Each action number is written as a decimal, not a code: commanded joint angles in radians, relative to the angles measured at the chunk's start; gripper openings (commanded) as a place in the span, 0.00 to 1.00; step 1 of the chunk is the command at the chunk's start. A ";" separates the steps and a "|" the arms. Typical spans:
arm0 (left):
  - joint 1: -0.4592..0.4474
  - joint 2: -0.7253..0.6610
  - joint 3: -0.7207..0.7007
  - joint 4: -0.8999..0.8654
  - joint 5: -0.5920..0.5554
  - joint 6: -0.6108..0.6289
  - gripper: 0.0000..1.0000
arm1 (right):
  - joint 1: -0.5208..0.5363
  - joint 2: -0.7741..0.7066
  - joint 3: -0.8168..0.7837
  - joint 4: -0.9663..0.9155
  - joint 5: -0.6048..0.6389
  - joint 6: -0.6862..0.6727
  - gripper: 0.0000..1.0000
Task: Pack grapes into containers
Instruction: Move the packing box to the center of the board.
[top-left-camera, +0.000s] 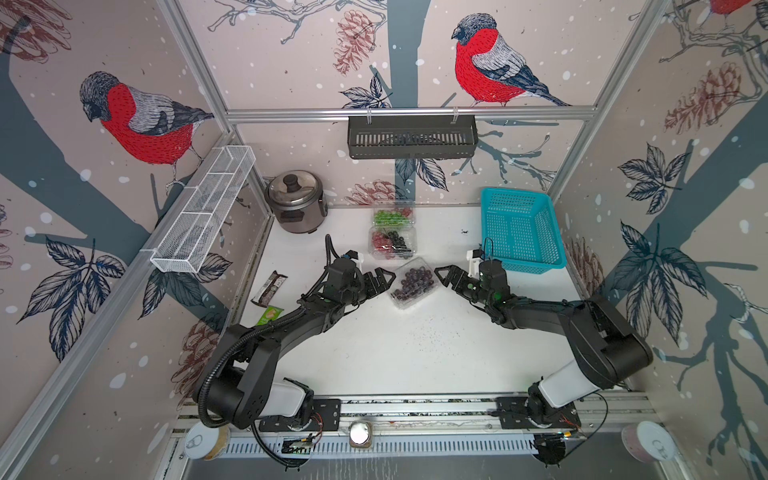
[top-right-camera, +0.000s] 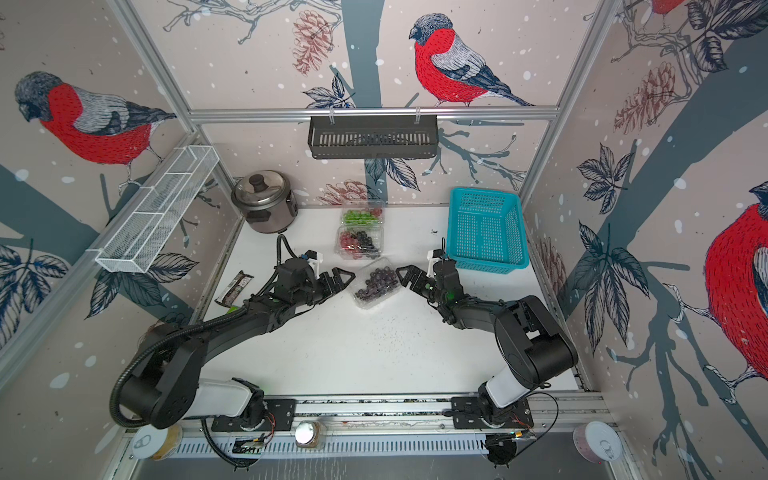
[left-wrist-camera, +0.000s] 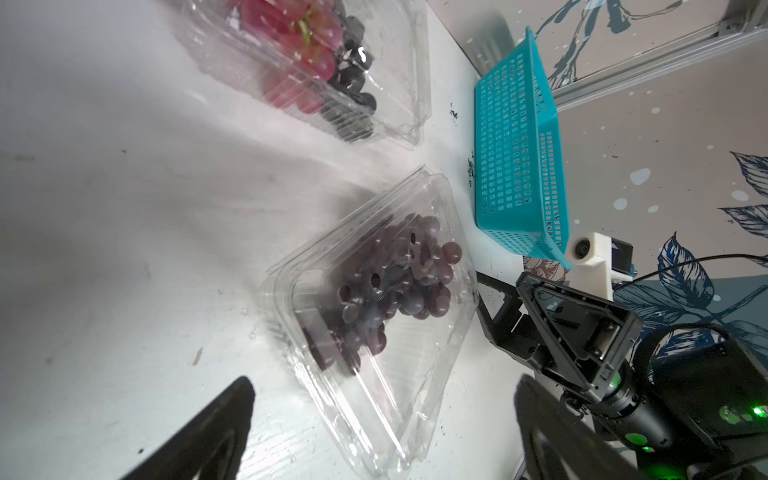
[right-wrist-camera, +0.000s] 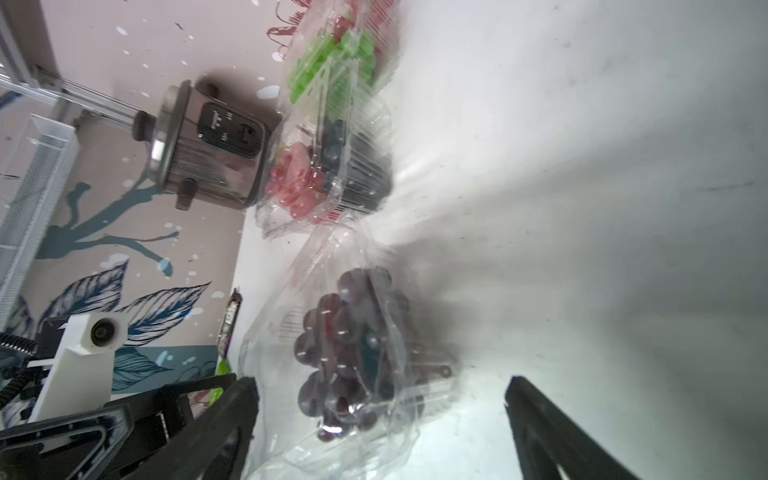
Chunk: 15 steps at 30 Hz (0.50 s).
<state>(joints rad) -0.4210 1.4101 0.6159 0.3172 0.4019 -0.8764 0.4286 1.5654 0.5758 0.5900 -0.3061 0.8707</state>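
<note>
Both top views are bright and evenly lit, sharp in the middle, with the walls bowing toward the edges. In my wrist views the white surface (left-wrist-camera: 124, 208) streaks with radial blur and washes out in glare. The clear containers (left-wrist-camera: 415, 374) glint. My left pincer (left-wrist-camera: 384, 379) and right pincer (right-wrist-camera: 381, 379) show as dark, soft-edged shapes.

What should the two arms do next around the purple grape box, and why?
Probably draw the left gripper and right gripper back: the purple grapes already sit in the nearest container, which looks closed, and both pairs of jaws stand open, holding nothing.
</note>
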 joint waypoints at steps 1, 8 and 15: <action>0.002 0.040 0.001 0.114 0.051 -0.058 0.97 | -0.001 -0.015 0.055 -0.154 0.053 -0.133 1.00; -0.001 0.148 0.041 0.213 0.097 -0.110 0.97 | -0.001 0.011 0.170 -0.284 0.039 -0.246 1.00; -0.028 0.255 0.153 0.195 0.111 -0.101 0.97 | 0.002 0.060 0.255 -0.374 -0.028 -0.279 1.00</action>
<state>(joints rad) -0.4397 1.6440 0.7334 0.4652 0.4896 -0.9707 0.4290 1.6207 0.8093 0.2741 -0.3031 0.6376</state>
